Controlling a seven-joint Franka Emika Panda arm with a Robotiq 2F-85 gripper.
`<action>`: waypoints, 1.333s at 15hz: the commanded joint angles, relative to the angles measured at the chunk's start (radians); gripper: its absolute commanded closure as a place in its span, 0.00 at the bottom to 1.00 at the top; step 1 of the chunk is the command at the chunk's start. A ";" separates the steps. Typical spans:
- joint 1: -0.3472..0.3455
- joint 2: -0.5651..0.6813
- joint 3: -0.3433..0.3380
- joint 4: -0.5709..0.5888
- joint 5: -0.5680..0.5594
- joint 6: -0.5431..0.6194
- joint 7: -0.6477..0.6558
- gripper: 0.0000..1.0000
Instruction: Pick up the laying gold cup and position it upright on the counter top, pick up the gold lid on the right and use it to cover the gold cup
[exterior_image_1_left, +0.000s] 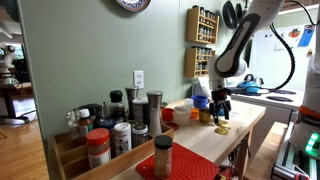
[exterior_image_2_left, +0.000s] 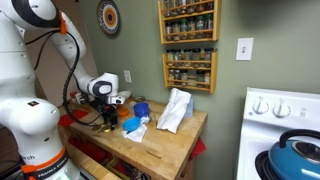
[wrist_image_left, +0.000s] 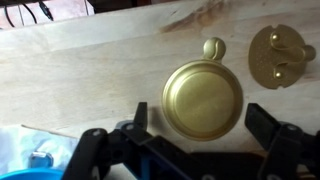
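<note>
the counter top (exterior_image_1_left: 248, 122) runs long and pale in both exterior views, with the arm (exterior_image_1_left: 240, 45) bent down over it. the gripper (wrist_image_left: 197, 128) hangs over the wood, jaws spread wide, holding nothing. only the wrist view shows the gold cup (wrist_image_left: 203, 98) plainly, round face toward the camera (the exterior views give a mere glint), and the gold lid (wrist_image_left: 280, 55) near it, apart.

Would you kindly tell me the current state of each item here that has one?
gold cup: lying flat on the counter top, uncovered.
gold lid: lying flat on the counter top, apart from the gold cup.
pincer: open, empty, above the gold cup.
</note>
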 joint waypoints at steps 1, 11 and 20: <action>0.006 0.021 -0.002 -0.003 -0.047 0.025 0.059 0.00; 0.002 0.020 0.000 -0.011 -0.017 0.010 0.032 0.17; -0.007 0.005 -0.004 -0.008 -0.003 -0.010 0.013 0.29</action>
